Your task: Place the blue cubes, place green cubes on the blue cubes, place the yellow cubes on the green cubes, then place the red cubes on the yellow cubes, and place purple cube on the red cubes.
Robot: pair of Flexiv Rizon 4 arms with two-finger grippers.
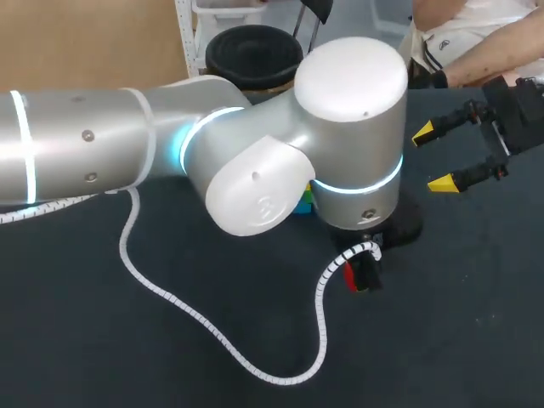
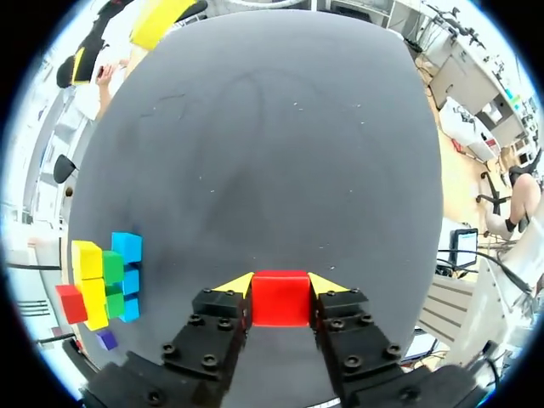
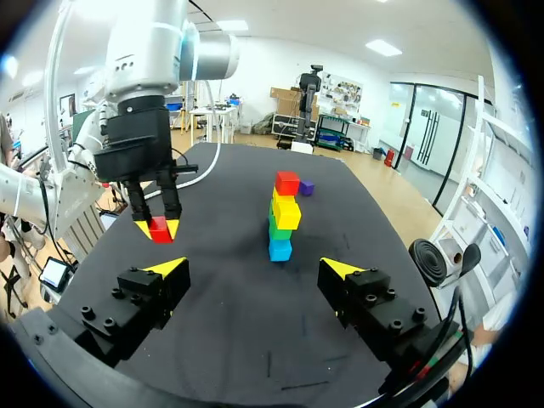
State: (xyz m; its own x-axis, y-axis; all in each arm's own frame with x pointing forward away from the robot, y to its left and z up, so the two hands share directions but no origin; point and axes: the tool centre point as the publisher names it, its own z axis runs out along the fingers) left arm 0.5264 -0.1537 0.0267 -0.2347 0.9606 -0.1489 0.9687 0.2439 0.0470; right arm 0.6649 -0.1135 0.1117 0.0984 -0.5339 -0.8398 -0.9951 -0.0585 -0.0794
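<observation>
My left gripper point(image 2: 280, 289) is shut on a red cube point(image 2: 280, 298), held a little above the dark table; the right wrist view shows that red cube point(image 3: 159, 228) in the left gripper point(image 3: 158, 226) too. The cube stack point(image 3: 283, 217) stands ahead of my right gripper point(image 3: 253, 268), with blue at the bottom, then green, yellow and one red cube point(image 3: 287, 182) on top. A purple cube point(image 3: 306, 187) lies on the table behind it. My right gripper point(image 1: 433, 157) hangs open and empty at the far right. In the head view my left arm hides most of the stack point(image 1: 303, 202).
A white spiral cable point(image 1: 212, 331) from the left arm loops over the near table. The dark tabletop point(image 2: 280, 153) stretches ahead of the left gripper, with the stack point(image 2: 106, 280) and the purple cube point(image 2: 106, 340) off to its side.
</observation>
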